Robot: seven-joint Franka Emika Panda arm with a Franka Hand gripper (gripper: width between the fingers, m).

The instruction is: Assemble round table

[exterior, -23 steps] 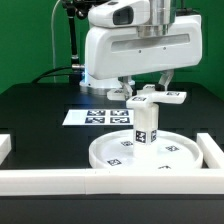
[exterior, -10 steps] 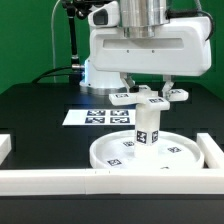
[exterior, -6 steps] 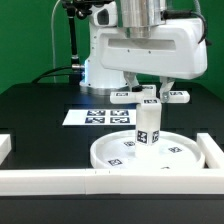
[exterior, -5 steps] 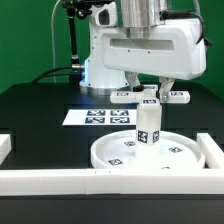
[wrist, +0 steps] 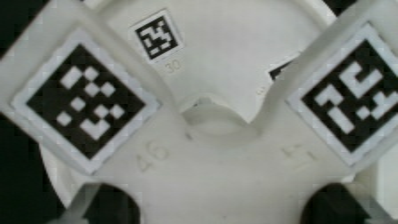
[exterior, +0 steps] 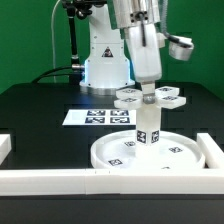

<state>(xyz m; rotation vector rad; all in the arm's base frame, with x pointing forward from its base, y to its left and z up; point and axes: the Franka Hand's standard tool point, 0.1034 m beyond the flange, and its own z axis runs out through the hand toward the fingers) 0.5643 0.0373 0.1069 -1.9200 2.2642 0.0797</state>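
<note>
The large round disc (exterior: 150, 155) lies flat on the black table. The short cylindrical leg (exterior: 147, 126) stands upright on its middle. The four-lobed cross base (exterior: 150, 98) sits on top of the leg. My gripper (exterior: 148, 91) comes straight down on the cross base and is shut on its middle. In the wrist view the cross base (wrist: 214, 120) fills the picture with tagged lobes, and my dark fingertips (wrist: 118, 202) flank it, with the gripper (wrist: 228, 200) closed across it.
The marker board (exterior: 92, 117) lies behind the disc toward the exterior view's left. White border rails run along the front (exterior: 50, 180) and the exterior view's right (exterior: 212, 150). The arm's base (exterior: 105, 62) stands at the back.
My wrist has turned about its vertical axis, so the wide hand housing now shows narrow. The cross base has turned with it on top of the leg.
</note>
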